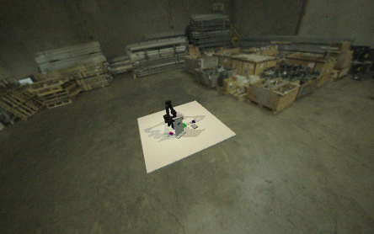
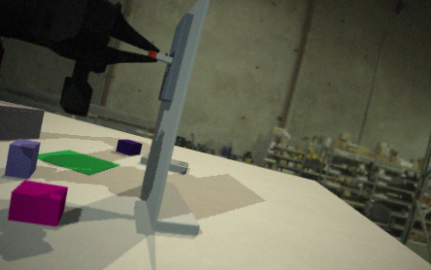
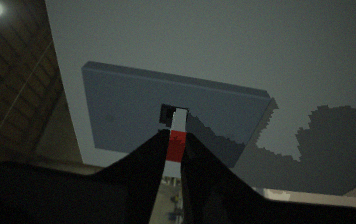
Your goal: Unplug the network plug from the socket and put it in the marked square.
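My jaws (image 1: 169, 120) (image 2: 155, 55) are clenched on the red part of the plug (image 2: 152, 54) (image 3: 176, 145). Its pale grey end reaches the dark socket (image 3: 165, 115); how deep it sits there, I cannot tell. The socket opens in a blue-grey plate (image 2: 180, 49) (image 3: 130, 112) on the upright panel (image 1: 178, 126) (image 2: 167, 146) (image 3: 200, 40). Below me, on the pale surface (image 1: 189, 156) (image 2: 291, 214), lies the green square (image 1: 184, 125) (image 2: 79, 162), with a magenta block (image 1: 171, 133) (image 2: 38, 203), a lilac block (image 2: 21, 158) and a dark purple block (image 1: 194, 121) (image 2: 129, 147) around it. The plug is up at the panel, well apart from that square. Farther off, wooden crates (image 1: 274, 94) stand on the warehouse floor (image 1: 261, 181).
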Robot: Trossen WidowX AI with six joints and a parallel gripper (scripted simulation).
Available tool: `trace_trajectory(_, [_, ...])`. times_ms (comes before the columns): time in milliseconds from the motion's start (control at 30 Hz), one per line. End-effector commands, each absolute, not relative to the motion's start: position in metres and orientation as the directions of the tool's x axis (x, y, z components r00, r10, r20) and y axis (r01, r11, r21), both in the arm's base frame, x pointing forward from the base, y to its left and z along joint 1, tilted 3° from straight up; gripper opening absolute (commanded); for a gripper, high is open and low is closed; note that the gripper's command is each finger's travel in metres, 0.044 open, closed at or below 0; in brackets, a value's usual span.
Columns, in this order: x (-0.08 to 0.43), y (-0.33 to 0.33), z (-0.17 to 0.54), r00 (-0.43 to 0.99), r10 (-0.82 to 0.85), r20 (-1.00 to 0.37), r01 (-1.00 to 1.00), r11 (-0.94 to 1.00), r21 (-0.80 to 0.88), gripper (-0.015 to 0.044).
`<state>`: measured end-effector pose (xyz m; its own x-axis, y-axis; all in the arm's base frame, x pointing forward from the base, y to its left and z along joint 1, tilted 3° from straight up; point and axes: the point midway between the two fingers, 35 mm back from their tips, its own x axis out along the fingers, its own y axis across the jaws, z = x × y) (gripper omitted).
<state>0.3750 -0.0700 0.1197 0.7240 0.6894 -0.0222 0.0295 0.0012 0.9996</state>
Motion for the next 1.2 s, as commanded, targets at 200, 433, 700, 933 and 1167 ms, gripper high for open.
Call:
trace_trajectory(200, [0.367, -0.075, 0.12, 0.724, 0.689, -0.023, 0.029, 0.003, 1.0, 0.0])
trace_trajectory(433, [0.363, -0.078, 0.12, 0.724, 0.689, -0.023, 0.029, 0.003, 1.0, 0.0])
trace_trajectory(700, [0.357, -0.082, 0.12, 0.724, 0.689, -0.024, 0.03, 0.004, 1.0, 0.0])
trace_trajectory(933, [0.353, -0.085, 0.12, 0.724, 0.689, -0.025, 0.03, 0.004, 1.0, 0.0])
trace_trajectory(1167, [0.348, -0.088, 0.12, 0.724, 0.689, -0.025, 0.031, 0.004, 1.0, 0.0])
